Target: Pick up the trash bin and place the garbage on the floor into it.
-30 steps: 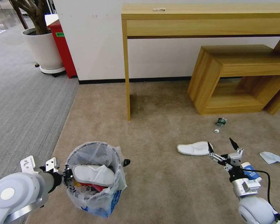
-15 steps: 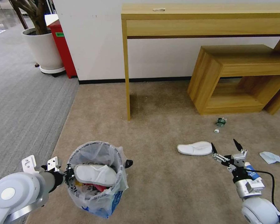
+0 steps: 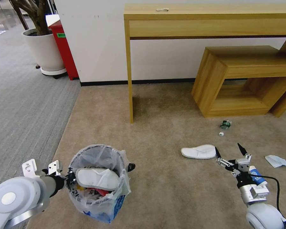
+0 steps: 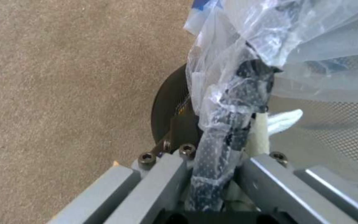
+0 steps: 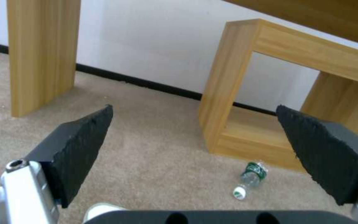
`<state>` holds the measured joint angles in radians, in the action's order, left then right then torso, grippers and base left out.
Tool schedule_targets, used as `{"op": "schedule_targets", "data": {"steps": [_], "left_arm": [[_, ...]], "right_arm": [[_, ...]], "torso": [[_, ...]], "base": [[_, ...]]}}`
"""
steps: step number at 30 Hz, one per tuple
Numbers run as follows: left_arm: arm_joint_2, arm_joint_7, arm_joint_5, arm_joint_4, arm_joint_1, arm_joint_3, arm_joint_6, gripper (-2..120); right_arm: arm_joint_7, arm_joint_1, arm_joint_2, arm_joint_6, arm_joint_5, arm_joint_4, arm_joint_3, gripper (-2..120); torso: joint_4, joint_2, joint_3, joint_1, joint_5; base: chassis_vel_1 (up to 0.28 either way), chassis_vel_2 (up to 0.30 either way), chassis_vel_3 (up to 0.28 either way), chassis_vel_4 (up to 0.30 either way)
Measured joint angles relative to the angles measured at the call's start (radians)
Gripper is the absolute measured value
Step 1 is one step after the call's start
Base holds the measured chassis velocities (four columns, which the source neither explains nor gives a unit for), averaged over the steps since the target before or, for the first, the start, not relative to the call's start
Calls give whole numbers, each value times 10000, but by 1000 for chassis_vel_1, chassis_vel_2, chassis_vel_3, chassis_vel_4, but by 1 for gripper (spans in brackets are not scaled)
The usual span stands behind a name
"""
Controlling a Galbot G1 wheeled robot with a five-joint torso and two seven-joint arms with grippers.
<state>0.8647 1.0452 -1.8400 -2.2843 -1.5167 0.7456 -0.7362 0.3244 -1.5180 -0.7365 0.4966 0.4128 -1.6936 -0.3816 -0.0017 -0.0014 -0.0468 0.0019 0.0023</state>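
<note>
While the left gripper [image 3: 67, 182] has its jaws clamped on the trash bin [image 3: 98, 181] rim at seven o'clock on the floor [image 3: 162, 178], a slipper [image 3: 95, 178] lies inside; the right gripper [image 3: 229, 152], jaws wide apart, hovers just beside another slipper [image 3: 198, 151] at four o'clock; a crushed bottle [image 3: 225, 124] lies beyond.

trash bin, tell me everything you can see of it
The trash bin is a small round dark mesh bin lined with a crinkly clear bag with blue print. It stands upright on the beige carpet. A white slipper lies across red litter inside. The left gripper is shut on its rim.
</note>
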Motion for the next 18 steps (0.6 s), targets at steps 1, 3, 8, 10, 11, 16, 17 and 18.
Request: {"op": "schedule_targets", "data": {"steps": [1,3,8,10,11,16,17,18], "left_arm": [[0,0,0,0,0,0,0,0],[1,-13,-8,4,0,0,0,0],[4,-15,-29,5,1,4,0,0],[6,-14,-30,7,0,8,1,0],[8,-14,-31,8,0,11,1,0],[26,-16,-34,13,2,13,3,0],[26,-16,-34,13,2,13,3,0],[34,-19,-33,16,5,13,5,0]], "right_arm": [[0,0,0,0,0,0,0,100],[-6,-8,-11,11,-3,10,-7,100],[-10,17,-32,15,-4,24,-1,100],[-12,20,-41,16,-4,29,9,100],[-17,28,-54,26,-5,49,26,100],[-34,75,-78,65,6,88,92,100],[-34,75,-78,65,6,88,92,100],[-91,82,-78,86,30,88,95,100]], "torso": [[0,0,0,0,0],[0,0,0,0,0],[0,0,0,0,0],[0,0,0,0,0],[0,0,0,0,0],[0,0,0,0,0],[0,0,0,0,0],[0,0,0,0,0]], "base": [[0,0,0,0],[0,0,0,0],[-25,-17,-18,-22],[-67,-48,-50,-59],[-84,-59,-70,-92],[-83,-84,-85,-85],[-90,-83,-102,-89],[-112,-92,-102,-90]]}}
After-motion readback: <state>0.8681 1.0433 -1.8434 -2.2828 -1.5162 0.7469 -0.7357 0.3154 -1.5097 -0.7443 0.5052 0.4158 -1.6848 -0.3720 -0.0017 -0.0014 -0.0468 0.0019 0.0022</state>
